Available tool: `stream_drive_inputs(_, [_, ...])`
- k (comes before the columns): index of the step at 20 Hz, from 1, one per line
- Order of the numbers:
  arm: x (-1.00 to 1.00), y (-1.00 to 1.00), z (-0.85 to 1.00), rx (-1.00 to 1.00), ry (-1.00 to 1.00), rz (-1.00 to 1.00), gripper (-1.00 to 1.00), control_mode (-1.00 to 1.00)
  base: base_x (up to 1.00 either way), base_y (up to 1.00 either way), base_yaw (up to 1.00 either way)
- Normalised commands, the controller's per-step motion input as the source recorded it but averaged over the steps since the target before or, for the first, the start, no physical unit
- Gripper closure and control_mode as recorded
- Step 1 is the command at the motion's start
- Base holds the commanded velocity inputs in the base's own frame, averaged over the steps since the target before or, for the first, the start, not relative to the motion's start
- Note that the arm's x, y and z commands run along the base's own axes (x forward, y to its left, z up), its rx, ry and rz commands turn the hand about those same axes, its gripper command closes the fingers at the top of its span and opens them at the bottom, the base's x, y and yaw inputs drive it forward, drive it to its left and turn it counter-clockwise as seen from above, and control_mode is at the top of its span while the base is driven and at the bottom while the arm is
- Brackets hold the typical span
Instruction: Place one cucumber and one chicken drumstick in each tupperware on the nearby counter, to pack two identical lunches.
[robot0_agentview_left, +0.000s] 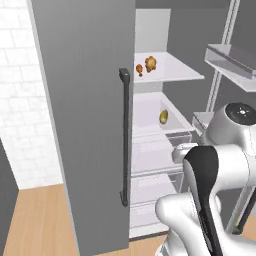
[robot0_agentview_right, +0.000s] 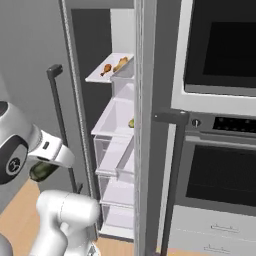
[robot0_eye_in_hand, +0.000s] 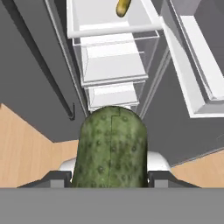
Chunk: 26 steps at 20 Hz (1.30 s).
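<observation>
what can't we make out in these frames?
- Gripper, shut on the cucumber: fingertips hidden behind it in the hand view.
- Cucumber in the right base view: mostly covered by the white arm.
- Chicken drumsticks on the fridge shelf: too small to tell bone ends.
- Yellowish item in the drawer: too small to identify.

A home kitchen: an open fridge (robot0_agentview_left: 160, 130) with shelved food, beside a built-in oven (robot0_agentview_right: 220, 170).
</observation>
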Motion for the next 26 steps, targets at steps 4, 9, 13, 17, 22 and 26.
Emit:
stream_drive_inputs(4, [0.0,0.0,0.0,0.0,0.0,0.0,1.0,1.0,-1.0,0.0,-0.42])
stream_drive_inputs(9, [0.0,0.0,0.0,0.0,0.0,0.0,1.0,1.0,-0.66,-0.16,-0.67])
stream_drive_inputs(13, [0.0,0.0,0.0,0.0,0.0,0.0,1.0,1.0,-0.16,-0.57,-0.69])
stream_drive_inputs(17, [0.0,0.0,0.0,0.0,0.0,0.0,1.0,1.0,0.02,-0.98,-0.64])
stream_drive_inputs(22, [0.0,0.0,0.0,0.0,0.0,0.0,1.0,1.0,0.62,-0.94,-0.51])
stream_drive_inputs(26, [0.0,0.0,0.0,0.0,0.0,0.0,1.0,1.0,0.73,-0.65,-0.34])
